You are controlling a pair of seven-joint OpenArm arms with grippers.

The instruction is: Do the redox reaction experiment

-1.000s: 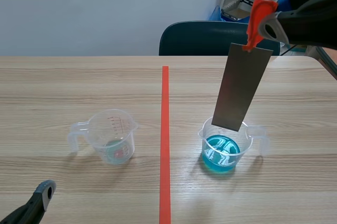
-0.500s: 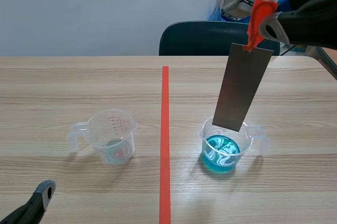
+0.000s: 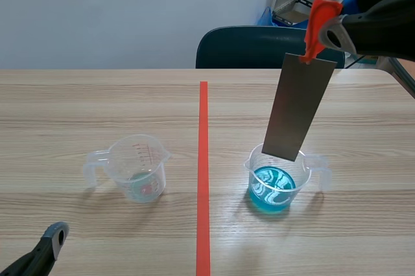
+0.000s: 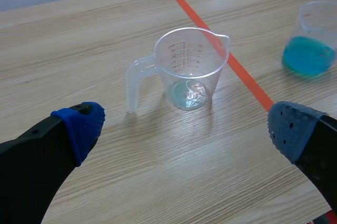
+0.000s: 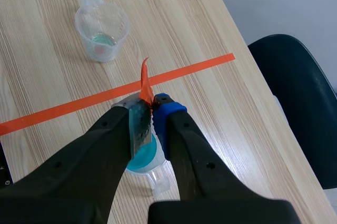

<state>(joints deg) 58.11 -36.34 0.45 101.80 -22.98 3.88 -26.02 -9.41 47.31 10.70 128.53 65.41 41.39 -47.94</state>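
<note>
Scene view: strip hanging over the cup, not yet dipped

Your right gripper (image 5: 149,107) is raised and clamped on an orange clip (image 3: 316,23), and the clip carries the metal strip (image 3: 298,107). The strip's long axis runs nearly up-and-down, leaning a little, with the free end lowest. The cup of blue liquid (image 3: 277,182) stands on the table (image 3: 97,94) below that gripper. The strip's lower edge sits about level with the cup's rim and, as far as you can judge, above the liquid. The right wrist view agrees: blue liquid shows straight beneath the closed fingers.

Your left gripper (image 4: 185,126) is low over the table, jaws spread wide, holding nothing. The clear cup (image 4: 192,66) stands ahead of it with only a thin film in the bottom.

Judgement: the right arm is the one to act. The move turns on a straight descent along the strip's own axis. Keep the lower edge inside the rim so it doesn't catch the wall and tip the cup.
</note>
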